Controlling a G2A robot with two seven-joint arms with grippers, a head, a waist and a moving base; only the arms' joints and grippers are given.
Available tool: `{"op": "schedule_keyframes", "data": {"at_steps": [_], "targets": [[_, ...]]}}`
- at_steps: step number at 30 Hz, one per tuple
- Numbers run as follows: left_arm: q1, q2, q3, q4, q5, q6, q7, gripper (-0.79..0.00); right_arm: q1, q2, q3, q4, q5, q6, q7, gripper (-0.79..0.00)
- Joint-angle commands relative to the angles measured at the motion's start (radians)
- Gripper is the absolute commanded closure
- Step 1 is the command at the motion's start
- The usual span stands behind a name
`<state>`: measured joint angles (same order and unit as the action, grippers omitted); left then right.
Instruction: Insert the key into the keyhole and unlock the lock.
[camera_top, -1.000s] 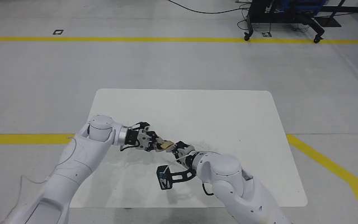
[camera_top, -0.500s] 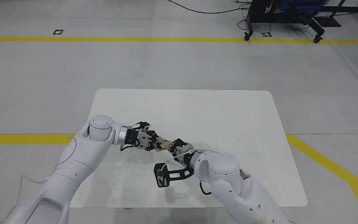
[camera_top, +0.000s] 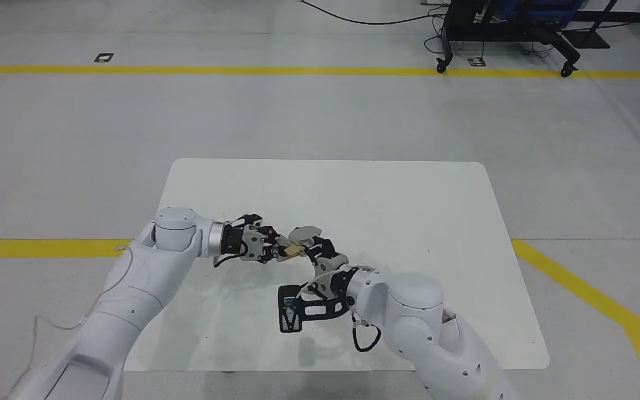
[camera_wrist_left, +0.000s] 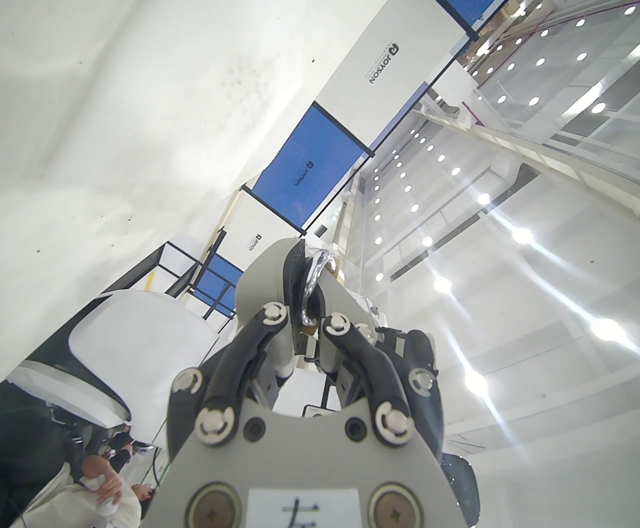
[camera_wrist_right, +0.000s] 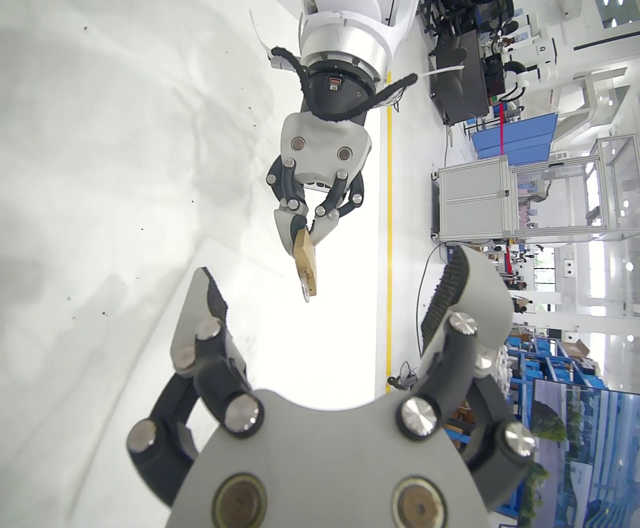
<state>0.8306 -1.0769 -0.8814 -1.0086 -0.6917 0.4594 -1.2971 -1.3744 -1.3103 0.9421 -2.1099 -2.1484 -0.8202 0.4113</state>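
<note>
**Key sits in the lock; the turn is unconfirmed**

Step 1 of 2 looks done to me. My left gripper (camera_wrist_right: 300, 232) is clamped on the top end of the brass padlock (camera_wrist_right: 305, 257), holding it in the air above the white table (camera_top: 420, 200). The silver key (camera_wrist_right: 306, 292) pokes out of the far end of the lock body, so I judge it is seated in the keyhole. In my left wrist view the steel shackle (camera_wrist_left: 314, 280) lies pinched between my 2 left fingers, and from there I cannot tell whether it has sprung free of the body. So step 2, the unlocking turn, is unproven, and I count it as work left.

My right gripper (camera_wrist_right: 335, 272) stands wide apart and holds nothing. The key head points toward it and lies near, roughly in line with the gap between its 2 fingers, but touches neither one. In the top view both grippers meet near the table's middle, slightly left, the lock between them.
</note>
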Motion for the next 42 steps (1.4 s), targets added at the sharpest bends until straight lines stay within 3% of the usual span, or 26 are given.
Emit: {"op": "schedule_keyframes", "data": {"at_steps": [1, 5, 8, 9, 11, 15, 20, 28, 30, 32, 35, 39, 42], "targets": [[0.004, -0.001, -0.008, 0.002, -0.02, 0.001, 0.015, 0.0, 0.0, 0.0, 0.0, 0.0, 0.0, 0.0, 0.0, -0.785], [0.013, -0.003, -0.02, 0.005, -0.06, 0.008, 0.031, 0.0, 0.0, 0.0, 0.0, 0.0, 0.0, 0.0, 0.0, -0.785], [0.018, -0.005, -0.028, 0.007, -0.086, 0.013, 0.038, 0.0, -0.026, 0.003, 0.057, 0.002, 0.174, 0.011, -0.154, -0.767], [0.02, -0.006, -0.029, 0.005, -0.093, 0.012, 0.04, 0.0, -0.035, 0.007, 0.097, 0.013, 0.259, -0.006, -0.218, -0.292], [0.021, -0.008, -0.027, -0.001, -0.097, 0.013, 0.048, 0.0, -0.042, 0.014, 0.17, 0.051, 0.399, -0.053, -0.316, 0.0], [0.026, -0.012, -0.029, -0.003, -0.113, -0.005, 0.059, 0.0, -0.023, 0.024, 0.246, 0.155, 0.641, -0.185, -0.441, 0.0], [0.038, -0.013, -0.05, -0.001, -0.15, -0.043, 0.06, 0.0, 0.042, 0.044, 0.19, 0.317, 0.979, -0.192, -0.478, 0.0], [0.045, -0.012, -0.058, -0.007, -0.151, -0.042, 0.047, 0.0, 0.05, 0.047, 0.188, 0.326, 0.989, -0.192, -0.465, 0.0], [0.046, -0.014, -0.058, -0.013, -0.152, -0.053, 0.05, 0.0, 0.034, 0.047, 0.164, 0.355, 1.055, -0.192, -0.46, 0.0], [0.047, -0.016, -0.059, -0.023, -0.15, -0.081, 0.061, 0.0, 0.046, 0.048, 0.149, 0.423, 1.195, -0.17, -0.384, 0.0], [0.059, -0.017, -0.07, -0.037, -0.155, -0.13, 0.081, 0.0, 0.074, 0.052, 0.111, 0.477, 1.534, -0.122, -0.228, 0.0], [0.077, -0.014, -0.094, -0.058, -0.16, -0.192, 0.1, 0.0, 0.1, 0.071, 0.098, 0.477, 1.963, 0.03, 0.023, 0.0], [0.095, -0.012, -0.113, -0.074, -0.174, -0.227, 0.102, 0.0, 0.114, 0.085, 0.127, 0.476, 2.147, 0.151, 0.155, 0.0]]}}
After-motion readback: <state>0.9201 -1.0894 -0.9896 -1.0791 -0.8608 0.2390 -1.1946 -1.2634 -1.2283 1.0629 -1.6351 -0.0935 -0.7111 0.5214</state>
